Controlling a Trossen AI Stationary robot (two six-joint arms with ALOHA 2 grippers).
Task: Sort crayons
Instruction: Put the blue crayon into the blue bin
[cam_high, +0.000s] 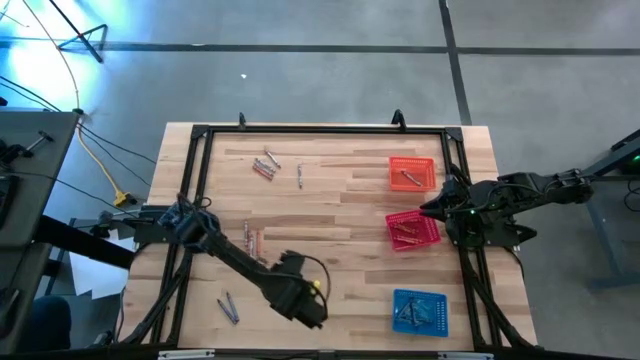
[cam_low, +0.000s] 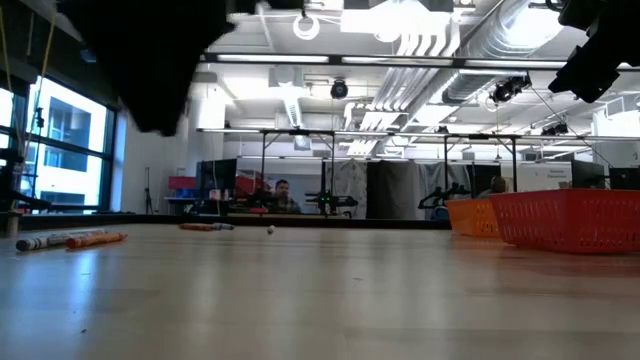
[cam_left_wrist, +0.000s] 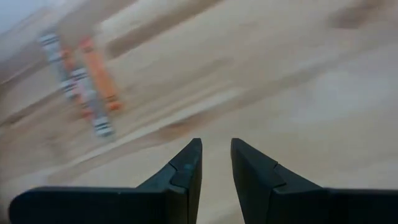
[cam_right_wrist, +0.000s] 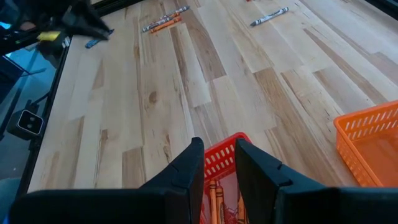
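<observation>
Light wood-plank table (cam_high: 330, 215), black frame around it. Baskets perforated: orange basket (cam_high: 411, 172), red basket (cam_high: 413, 229), blue basket (cam_high: 419, 311). Crayons (cam_high: 254, 240) grey and orange in small clusters, a grey one alone (cam_high: 299, 177); both arms dark, yellow cable (cam_high: 100, 160) off the table's left.

Orange basket (cam_high: 411, 172), red basket (cam_high: 413, 229), blue basket (cam_high: 419, 311) on table (cam_high: 350, 215).

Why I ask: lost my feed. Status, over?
Left hand empty, loose crayons ahead. Right hand empty over red basket. Nothing blocking.
</observation>
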